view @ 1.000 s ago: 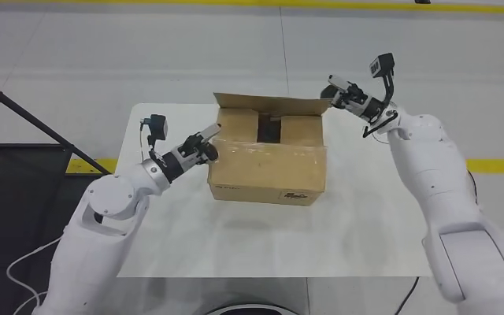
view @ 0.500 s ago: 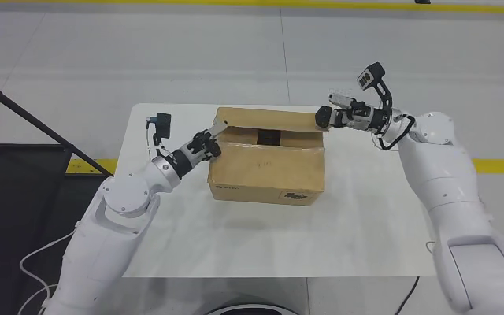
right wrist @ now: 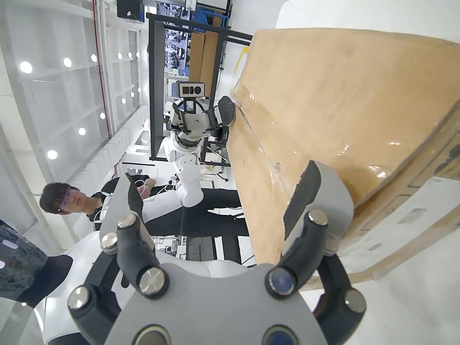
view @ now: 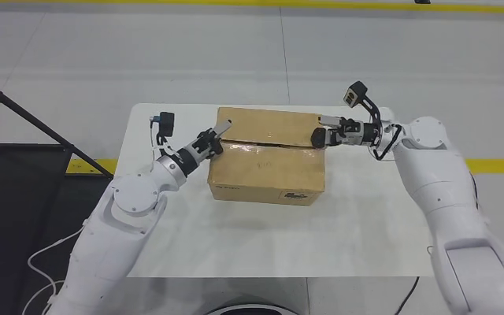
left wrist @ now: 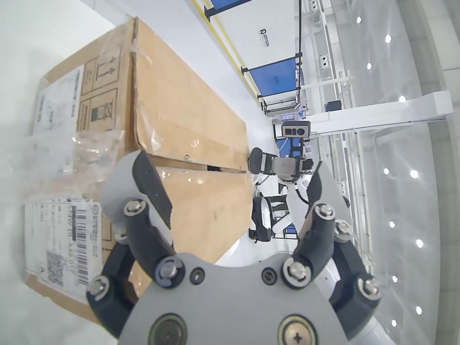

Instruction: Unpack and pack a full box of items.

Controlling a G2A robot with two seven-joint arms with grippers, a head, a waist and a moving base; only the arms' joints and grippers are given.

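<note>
Now noted rear flap [view: 272, 124] folded flat, upright a second ago. Found box [view: 268, 169] closed, centre of table [view: 370, 236]. Logged left gripper [view: 214, 137] at its 9 o'clock, right gripper [view: 320, 136] at 3 o'clock, moved in to seam ends, fingers spread, pinching nothing. Reads as packing nearly finished.

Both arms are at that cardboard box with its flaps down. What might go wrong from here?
The flaps lie flat, but only torn tape shows on the box, so they may spring up once nothing holds them. The left gripper and right gripper, both open, sit at opposite ends of the seam; an uneven push might slide or twist the box on the table.
</note>
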